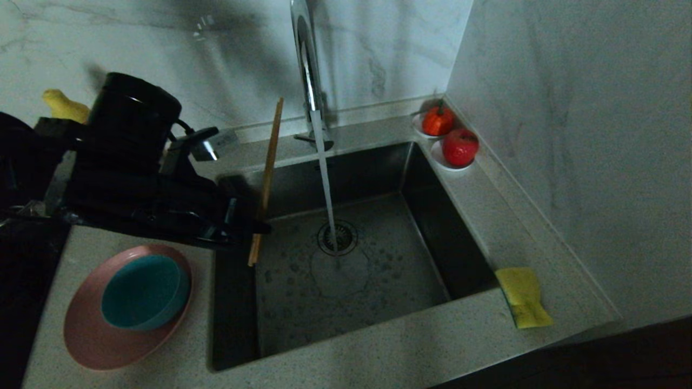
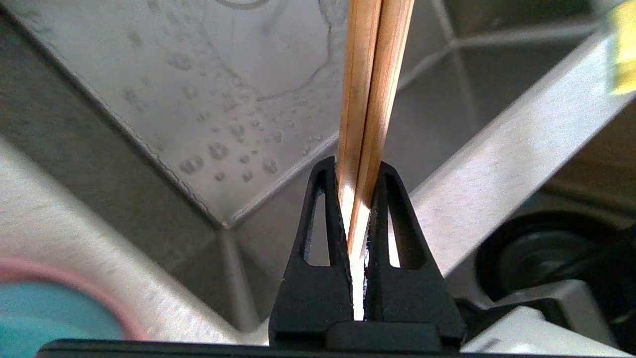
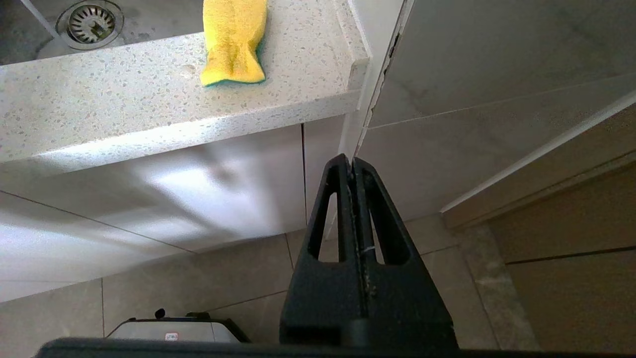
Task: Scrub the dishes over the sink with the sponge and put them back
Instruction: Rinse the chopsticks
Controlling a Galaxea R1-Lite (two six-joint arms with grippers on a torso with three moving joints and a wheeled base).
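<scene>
We had the left claw (image 2: 355,199) clamped tight on the chopsticks (image 2: 370,99), pair held near one end and poking up steeply over the sink's (image 1: 432,216) left side, just left of the running stream from the faucet (image 1: 308,65). The right claw (image 3: 354,164) hung parked above bench (image 3: 124,114) height, w/ fingers pressed together and nothing in them. The sponge (image 1: 523,297) lay on the bench at the sink's front-right corner, untouched by either claw. The teal bowl (image 1: 143,292) sat inside the pink plate (image 1: 97,340) on the bench left of the sink, apart from both claws.

Our read on progress: early. Chopsticks were up over the basin but the sponge wasn't in hand, so scrubbing hadn't begun as far as we could tell; plate & bowl still to do, then everything back in place.

Labels/writing: none readable anywhere.
</scene>
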